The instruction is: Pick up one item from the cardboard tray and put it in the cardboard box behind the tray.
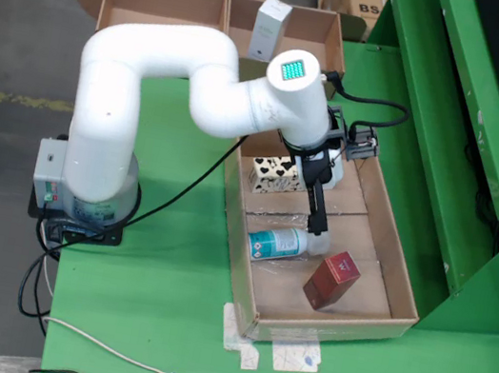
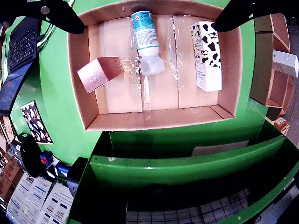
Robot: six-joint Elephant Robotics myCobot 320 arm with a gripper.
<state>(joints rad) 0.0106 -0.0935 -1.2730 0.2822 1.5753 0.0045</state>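
While white arm hangs over shallow cardboard tray (image 1: 402,305), fixed view: black gripper (image 1: 317,220) just above teal-and-white bottle (image 1: 278,244); nothing held.

Gripper view: fingers (image 2: 56,14) spread wide, bottle (image 2: 145,39) between. Approach step; next, descend and close. Rear cardboard box (image 1: 166,3) awaits.

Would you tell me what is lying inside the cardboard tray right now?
Inside the cardboard tray lie three items: a red box, a teal-labelled bottle and a cow-patterned carton. In the fixed view, the gripper hides part of the carton and the bottle's cap end.
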